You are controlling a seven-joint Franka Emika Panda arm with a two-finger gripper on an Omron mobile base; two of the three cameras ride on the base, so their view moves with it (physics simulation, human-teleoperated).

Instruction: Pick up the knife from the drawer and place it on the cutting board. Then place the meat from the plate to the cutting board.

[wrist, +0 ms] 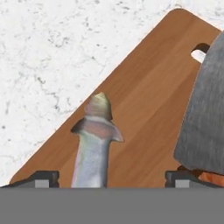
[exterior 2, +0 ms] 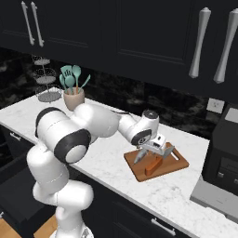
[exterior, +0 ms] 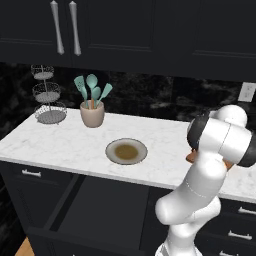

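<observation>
Meat [exterior 2: 138, 158] in the right base view, hanging as a pale grey strip just under the tool [exterior 2: 149, 152], lower end at or touching the near left corner of the cutting board [exterior 2: 175, 163]. Knife [exterior 2: 154, 166] lying flat on that board just beside it, orange-brown handle toward the front edge, blade toward the slot end. So, by judgement: knife part done, meat part at the point of letting go.

From the hand view: meat rising up the middle between the two fingertips [wrist: 41, 177], a clear gap on either side, so tool wide and apparently not clamped on anything. Board wood under and around the strip, marble table [wrist: 52, 57] beyond the board's left edge, grey blade looming large on the right. Hard to tell whether the meat rests fully on the wood or leans on end.

From the left base view: plate [exterior: 126, 151] on the table with a bare brownish centre, drawer [exterior: 107, 210] pulled open below it.

To finish well: keep low, let the strip settle toward the board's middle instead of the corner, lift straight up, steer clear of the blade
</observation>
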